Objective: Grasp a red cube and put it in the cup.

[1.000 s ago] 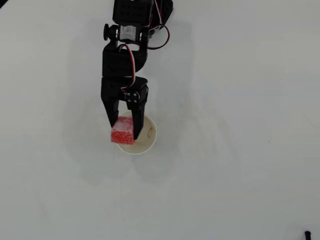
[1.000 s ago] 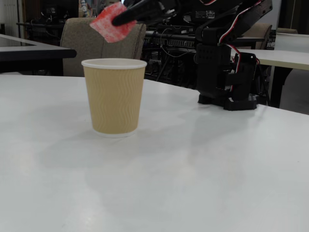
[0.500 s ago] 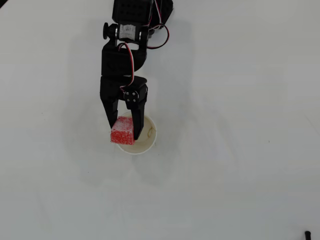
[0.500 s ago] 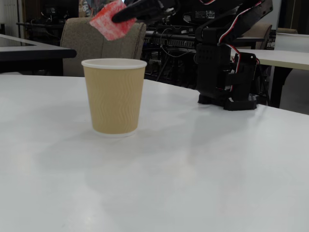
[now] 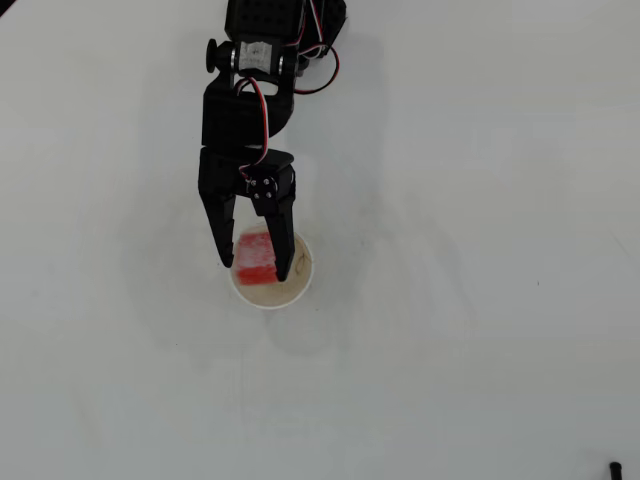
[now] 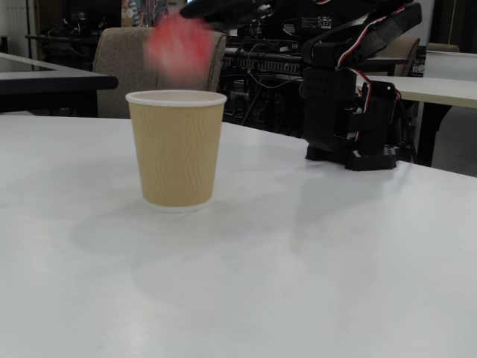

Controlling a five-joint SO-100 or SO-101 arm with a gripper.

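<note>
1 red cube point(image 5: 256, 255) appears between the 2 black fingers of the gripper point(image 5: 254, 270), which has let go of it directly above the mouth of the cup point(image 5: 303, 275) in the overhead view. In the fixed view the red cube point(image 6: 177, 43) appears as a motion-blurred patch just above the white rim of the cup point(image 6: 177, 149), not yet inside. The cube looks small and light, with a frosted, speckled skin; it is judged stiff enough to take a pinch on 2 opposite flat faces, though the surface may be somewhat slippery. The cup, tan and ribbed on the outside, is paper and probably light, so a knock from a finger could tip it.

The table point(image 5: 480, 300) is plain white, smooth and matte, with a small dark object point(image 5: 615, 468) at its lower right edge in the overhead view. Behind, the fixed view shows a padded chair point(image 6: 112, 67), dark desks and cabling, with the arm's base point(image 6: 350, 112) to the right.
</note>
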